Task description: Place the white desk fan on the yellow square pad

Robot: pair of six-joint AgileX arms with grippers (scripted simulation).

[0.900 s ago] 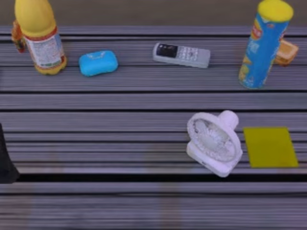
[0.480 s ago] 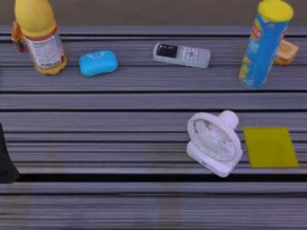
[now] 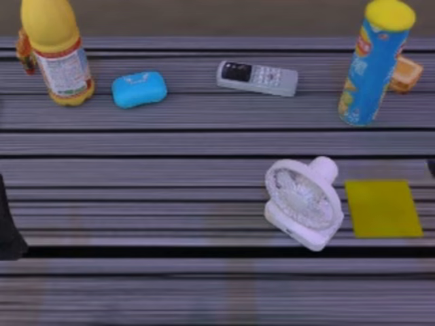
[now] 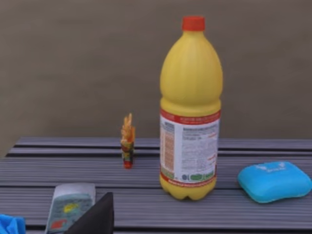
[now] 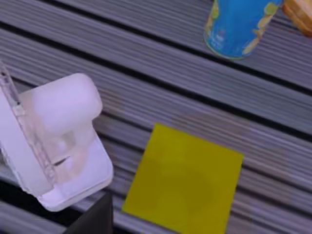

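The small white plastic desk fan with the round wire-grille face (image 3: 304, 202) stands on the grey slatted table (image 3: 170, 204), its grille tilted upward and its knob-like rear housing pointing toward the far edge. Just beside the fan, toward the table's right side, lies the thin flat olive-yellow square pad (image 3: 383, 208), apart from the fan's base with a narrow strip of slats between them; the right wrist view shows that same gap, with the fan (image 5: 53, 141) next to the pad (image 5: 185, 183). Beyond the pad, farther from the fan, stands a tall blue can with a yellow lid (image 3: 375, 61). Well behind the fan lies a grey remote (image 3: 257, 77), and farther left of it a blue soap bar (image 3: 139, 89) and a yellow bottle (image 3: 56, 51). The left arm (image 3: 8, 227) sits parked at the table's left edge; whether either gripper is spread or closed I cannot tell
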